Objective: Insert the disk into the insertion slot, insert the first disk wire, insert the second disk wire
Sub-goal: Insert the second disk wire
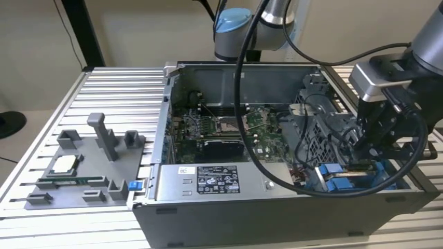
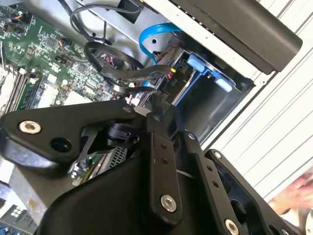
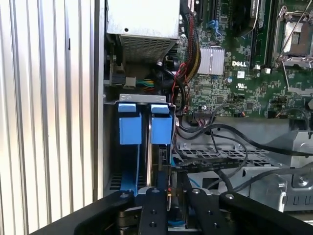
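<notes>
The disk (image 1: 333,171) sits in its blue carrier inside the insertion slot (image 1: 391,182), at the case's front corner on the exterior view's right. In the first wrist view, the carrier's blue tabs (image 3: 161,128) stand in the grey bay (image 3: 128,98). My gripper (image 1: 364,160) reaches down into the case right over the disk's end. The fingers (image 2: 155,128) stand apart at the gripper's tip (image 2: 145,105) near a black disk wire plug (image 2: 167,76) with red and black leads. The plug is at the disk (image 2: 205,67), and the contact itself is hidden. The gripper (image 3: 168,190) hangs just above the disk's edge.
A silver power-supply box (image 1: 207,181) lies along the case front, with the green motherboard (image 1: 221,124) behind it. A perforated grey cage (image 1: 320,130) and looping black cables (image 2: 113,68) crowd the gripper. A blue flat cable (image 2: 148,36) runs nearby. A grey fixture tray (image 1: 76,171) rests outside the case.
</notes>
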Available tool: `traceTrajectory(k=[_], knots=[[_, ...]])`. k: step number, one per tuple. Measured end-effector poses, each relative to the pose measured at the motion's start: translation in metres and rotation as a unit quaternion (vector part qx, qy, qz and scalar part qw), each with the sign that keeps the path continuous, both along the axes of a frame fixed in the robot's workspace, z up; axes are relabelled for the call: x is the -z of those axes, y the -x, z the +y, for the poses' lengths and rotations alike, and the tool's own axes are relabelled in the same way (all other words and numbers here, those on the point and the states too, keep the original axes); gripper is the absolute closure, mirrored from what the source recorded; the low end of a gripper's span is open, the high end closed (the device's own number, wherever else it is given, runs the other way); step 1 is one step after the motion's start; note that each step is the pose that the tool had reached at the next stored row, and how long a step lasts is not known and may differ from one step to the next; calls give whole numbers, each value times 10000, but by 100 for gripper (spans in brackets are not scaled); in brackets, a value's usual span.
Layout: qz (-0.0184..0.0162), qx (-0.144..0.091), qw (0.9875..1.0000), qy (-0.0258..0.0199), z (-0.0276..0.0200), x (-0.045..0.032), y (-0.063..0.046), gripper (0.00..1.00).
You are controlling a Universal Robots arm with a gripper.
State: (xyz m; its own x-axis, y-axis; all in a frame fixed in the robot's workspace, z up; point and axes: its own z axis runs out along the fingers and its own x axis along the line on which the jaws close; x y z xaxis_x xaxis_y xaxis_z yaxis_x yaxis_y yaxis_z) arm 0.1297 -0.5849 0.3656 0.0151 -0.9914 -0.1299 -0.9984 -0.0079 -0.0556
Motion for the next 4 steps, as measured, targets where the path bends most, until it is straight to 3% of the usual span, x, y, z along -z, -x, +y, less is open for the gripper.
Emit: traceTrajectory(k=[4], knots=[[0, 0, 10000, 1, 0, -1, 0, 0]])
